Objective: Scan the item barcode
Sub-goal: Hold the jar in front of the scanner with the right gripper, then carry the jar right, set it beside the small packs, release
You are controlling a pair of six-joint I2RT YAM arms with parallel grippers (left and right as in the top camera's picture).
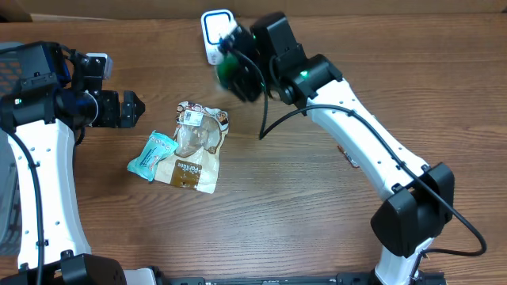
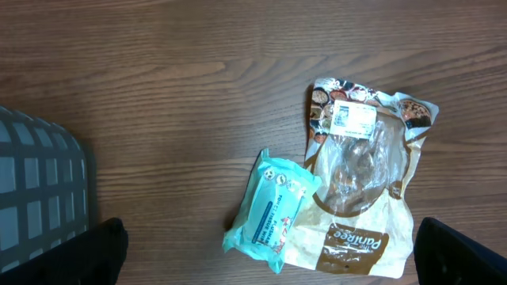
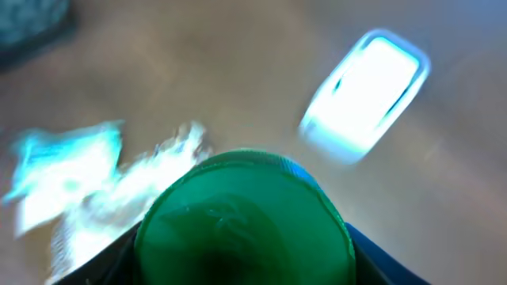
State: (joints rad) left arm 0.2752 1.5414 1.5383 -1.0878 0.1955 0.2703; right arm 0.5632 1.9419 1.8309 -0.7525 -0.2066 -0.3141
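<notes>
Wherever visible, wood-grain table (image 1: 277, 222), perhaps cardboard (image 1: 119, 6) beyond.

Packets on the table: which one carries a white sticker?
The larger brown-and-clear bag, with the sticker near one end; the small teal packet shows none.

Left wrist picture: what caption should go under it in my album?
A teal packet lies against a brown-and-clear snack bag on the wooden table.

green round item (image 1: 234, 71) | glossy, motion-blurred, label unreadable | clamped in right gripper (image 1: 240, 65), just beside scanner | barcode scanner (image 1: 215, 30) | white, rounded-rectangular, window lit pale blue, at table's far edge
</notes>
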